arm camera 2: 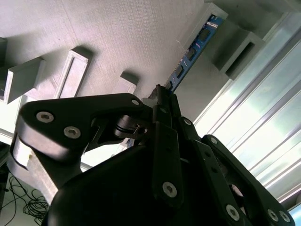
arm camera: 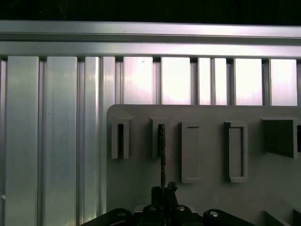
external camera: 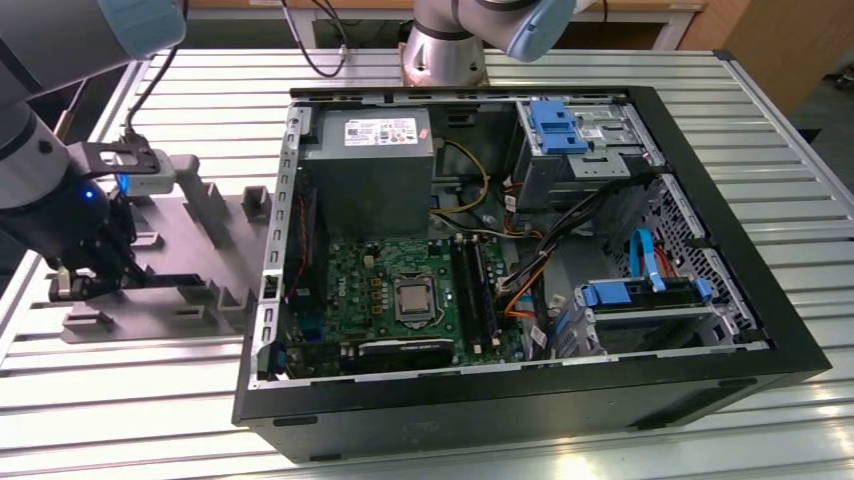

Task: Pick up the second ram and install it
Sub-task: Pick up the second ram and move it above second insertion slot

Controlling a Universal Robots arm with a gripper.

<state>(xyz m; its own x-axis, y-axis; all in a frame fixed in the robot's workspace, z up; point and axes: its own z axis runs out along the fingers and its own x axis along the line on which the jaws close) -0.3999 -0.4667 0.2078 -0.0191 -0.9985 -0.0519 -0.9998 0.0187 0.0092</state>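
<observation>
One blue ram (arm camera 2: 197,44) is what I am working, and my claw (arm camera 2: 162,94) is clenched on one short end of it. In the second wrist view the fingers (arm camera 2: 165,127) close together on the board and the rest of the stick runs out beyond them across the grey tray (arm camera 2: 117,37). In the first wrist view I see it edge-on, a thin dark line leading into a slotted peg (arm camera: 154,139). I cannot tell whether its far end rests in that slot or hangs just above it. In the exterior view the tray lies by the table (external camera: 134,400) edge on the exterior view's left. The claw is low over the tray there, well apart from the open case (external camera: 534,400) in the table's middle.

I judge the ram light and stiff, but thin and brittle. A sideways knock would bend or crack it rather than flex it. Gripped at one end, the long free length acts as a lever, so any snag at the peg could twist it in the pads. Its flat faces look smooth and could slip. The safest hold, I think, is on the faces near an end, off the dark chips (arm camera 2: 191,53) and off the contact edge.

I can read no writing on the ram. A white label (external camera: 387,132) sits on the power supply (external camera: 367,190) at the case's far side, and its print is too small for me to make out.
</observation>
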